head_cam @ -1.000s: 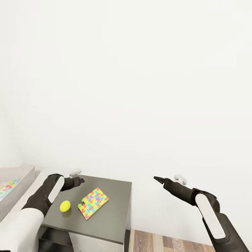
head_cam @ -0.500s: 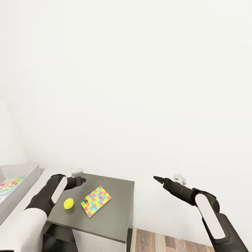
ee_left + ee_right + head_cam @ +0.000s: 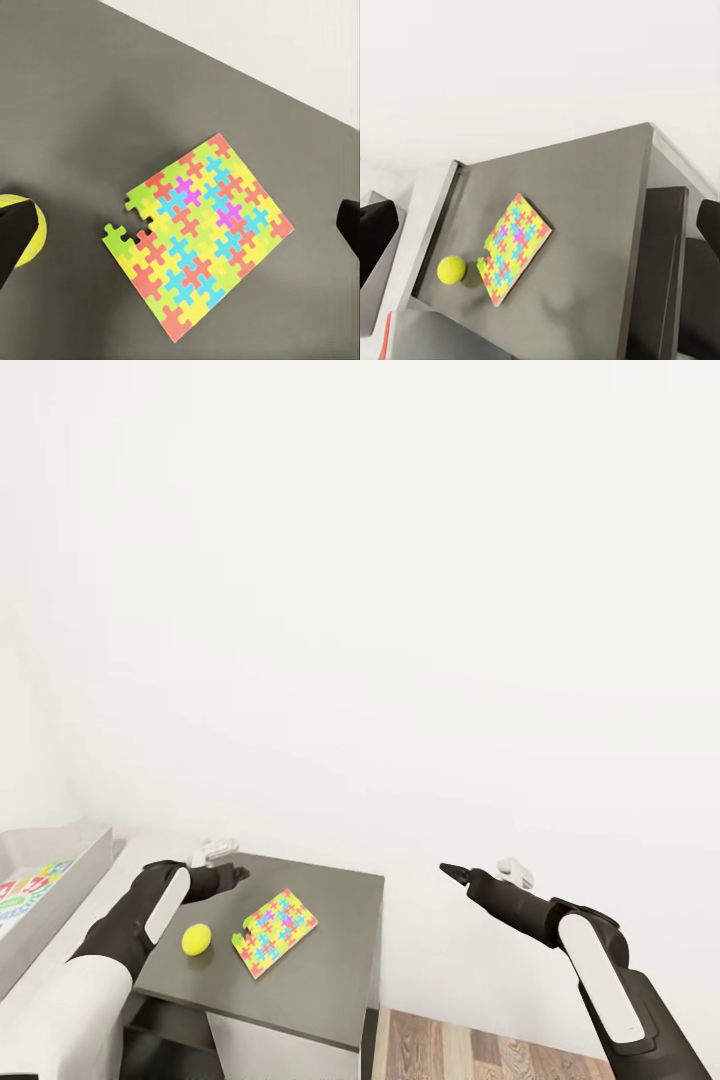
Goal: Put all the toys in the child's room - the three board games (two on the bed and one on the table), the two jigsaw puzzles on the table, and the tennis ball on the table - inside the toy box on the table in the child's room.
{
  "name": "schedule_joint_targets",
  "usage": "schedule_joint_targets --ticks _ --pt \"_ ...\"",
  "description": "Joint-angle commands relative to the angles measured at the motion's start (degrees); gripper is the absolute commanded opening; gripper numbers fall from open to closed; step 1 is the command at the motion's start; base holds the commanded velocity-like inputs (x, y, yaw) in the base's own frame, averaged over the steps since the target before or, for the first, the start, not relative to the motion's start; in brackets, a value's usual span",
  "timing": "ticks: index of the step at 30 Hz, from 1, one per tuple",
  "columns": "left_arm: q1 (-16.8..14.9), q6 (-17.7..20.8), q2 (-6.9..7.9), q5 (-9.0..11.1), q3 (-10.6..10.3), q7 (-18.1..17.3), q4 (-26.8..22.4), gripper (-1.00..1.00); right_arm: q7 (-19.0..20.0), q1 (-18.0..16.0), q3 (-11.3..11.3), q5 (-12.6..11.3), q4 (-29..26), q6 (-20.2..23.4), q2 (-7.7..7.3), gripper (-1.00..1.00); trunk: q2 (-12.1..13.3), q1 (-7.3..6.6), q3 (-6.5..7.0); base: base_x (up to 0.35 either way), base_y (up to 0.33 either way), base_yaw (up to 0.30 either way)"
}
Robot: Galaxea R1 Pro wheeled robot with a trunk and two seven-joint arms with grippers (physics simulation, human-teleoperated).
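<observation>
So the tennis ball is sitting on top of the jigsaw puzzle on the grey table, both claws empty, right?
Not quite. The tennis ball lies beside the jigsaw puzzle, apart from it, directly on the grey table, not on top of the puzzle. The right wrist view shows the gap. The rest stands: the left claw and right claw hold nothing.

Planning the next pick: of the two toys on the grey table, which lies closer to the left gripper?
The jigsaw puzzle: it lies in front of the left gripper, with the tennis ball off to the left side.

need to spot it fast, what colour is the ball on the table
Yellow-green ball, plain on the grey table; clearest in the head view.
</observation>
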Motion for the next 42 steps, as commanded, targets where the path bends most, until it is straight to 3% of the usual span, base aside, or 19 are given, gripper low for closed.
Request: schedule_joint_targets --ticks 1,18,30,36,42 --pt "-0.01 0.20 0.04 0.15 -0.06 -0.26 -0.03 1.00 0.30 -0.02 -0.09 0.23 -0.01 0.30 0.04 1.00 -0.05 0.02 -0.11 0.000 0.000 0.000" --pt "-0.02 0.03 0.10 -0.02 -0.02 -2.15 -0.06 1.00 0.30 0.21 -0.08 0.33 -0.52 0.21 0.15 1.00 -0.05 0.02 -1.68 0.000 0.000 0.000" --pt "-0.09 -2.68 -0.49 0.12 -0.20 -2.10 -0.71 1.00 0.30 0.29 -0.07 0.31 -0.59 0.21 0.15 1.00 -0.05 0.02 -2.38 0.000 0.000 -0.003" --pt "-0.10 -2.70 -0.68 0.09 -2.61 -2.01 -1.83 1.00 0.30 0.29 -0.09 0.32 -0.59 0.15 0.15 1.00 -0.05 0.02 -2.80 0.040 -0.022 -0.080" --pt "-0.10 -2.75 -0.84 0.12 -3.39 -1.89 -2.33 1.00 0.51 0.45 -0.07 0.26 -0.68 -1.06 0.10 1.00 -0.05 0.02 -3.30 0.101 -0.071 -0.103"
